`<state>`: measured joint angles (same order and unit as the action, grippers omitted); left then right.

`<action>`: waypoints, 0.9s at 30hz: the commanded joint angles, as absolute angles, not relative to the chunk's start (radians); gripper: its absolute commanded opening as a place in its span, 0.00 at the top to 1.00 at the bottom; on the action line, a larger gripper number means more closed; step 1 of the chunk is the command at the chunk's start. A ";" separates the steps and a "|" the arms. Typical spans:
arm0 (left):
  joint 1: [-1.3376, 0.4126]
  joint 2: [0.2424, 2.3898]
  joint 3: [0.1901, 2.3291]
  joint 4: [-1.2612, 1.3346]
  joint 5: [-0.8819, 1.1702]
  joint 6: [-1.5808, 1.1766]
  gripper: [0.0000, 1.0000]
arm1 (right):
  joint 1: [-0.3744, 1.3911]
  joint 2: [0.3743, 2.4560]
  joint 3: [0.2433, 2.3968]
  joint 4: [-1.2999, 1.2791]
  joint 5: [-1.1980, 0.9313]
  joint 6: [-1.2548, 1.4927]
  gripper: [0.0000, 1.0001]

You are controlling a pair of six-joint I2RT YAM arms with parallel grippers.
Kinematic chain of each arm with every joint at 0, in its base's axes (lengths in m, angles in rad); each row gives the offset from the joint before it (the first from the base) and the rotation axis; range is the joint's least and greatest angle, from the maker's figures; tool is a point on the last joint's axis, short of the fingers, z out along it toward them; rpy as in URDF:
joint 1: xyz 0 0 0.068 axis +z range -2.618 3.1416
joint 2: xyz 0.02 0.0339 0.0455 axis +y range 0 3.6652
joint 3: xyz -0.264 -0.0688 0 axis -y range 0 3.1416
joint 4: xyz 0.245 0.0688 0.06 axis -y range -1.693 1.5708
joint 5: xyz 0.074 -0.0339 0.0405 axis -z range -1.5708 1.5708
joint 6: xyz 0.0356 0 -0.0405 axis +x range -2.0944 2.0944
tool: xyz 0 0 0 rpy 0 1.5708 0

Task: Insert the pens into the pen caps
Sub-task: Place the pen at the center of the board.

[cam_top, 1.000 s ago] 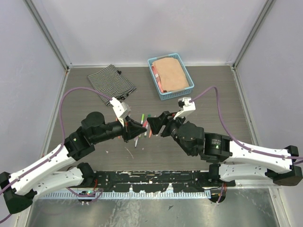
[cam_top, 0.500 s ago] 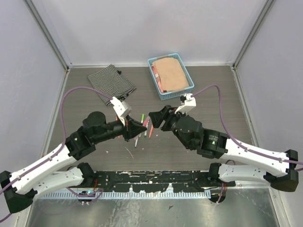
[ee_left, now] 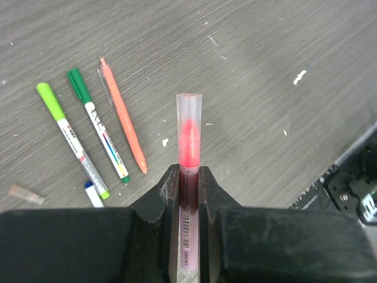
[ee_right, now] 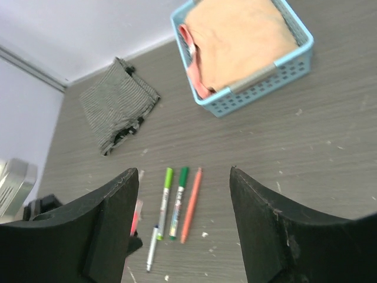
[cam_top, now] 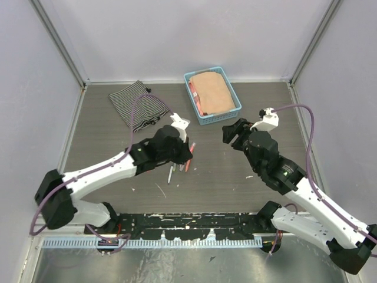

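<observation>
Grey table (ee_left: pixel 265 59) under left gripper (ee_left: pixel 188 177) clamping pink pen (ee_left: pixel 188 141) (capped).

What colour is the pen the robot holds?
The pen in the left pincer is pinkish-red under a clear cap, clearest in the left wrist view.

The left arm (cam_top: pixel 100 177) is stretching low toward the middle, and the left gripper (ee_left: pixel 188 177) is holding a pen (ee_left: pixel 189 132) between tightly pressed jaws. The right arm (cam_top: pixel 306 194) is bending at the elbow, and the right gripper (ee_right: pixel 184 221) is hanging raised, jaws spread wide.
</observation>
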<state>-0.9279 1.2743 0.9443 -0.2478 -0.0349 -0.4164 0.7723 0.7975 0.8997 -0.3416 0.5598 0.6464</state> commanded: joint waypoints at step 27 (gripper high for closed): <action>-0.942 1.987 1.365 -0.377 -0.343 -0.654 0.98 | 0.729 0.567 0.812 -0.547 0.527 0.644 0.31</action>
<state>-0.9306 1.9533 1.3136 -0.3515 -0.2916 -0.6395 0.7311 0.5629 0.8032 -0.5629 0.5144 0.6563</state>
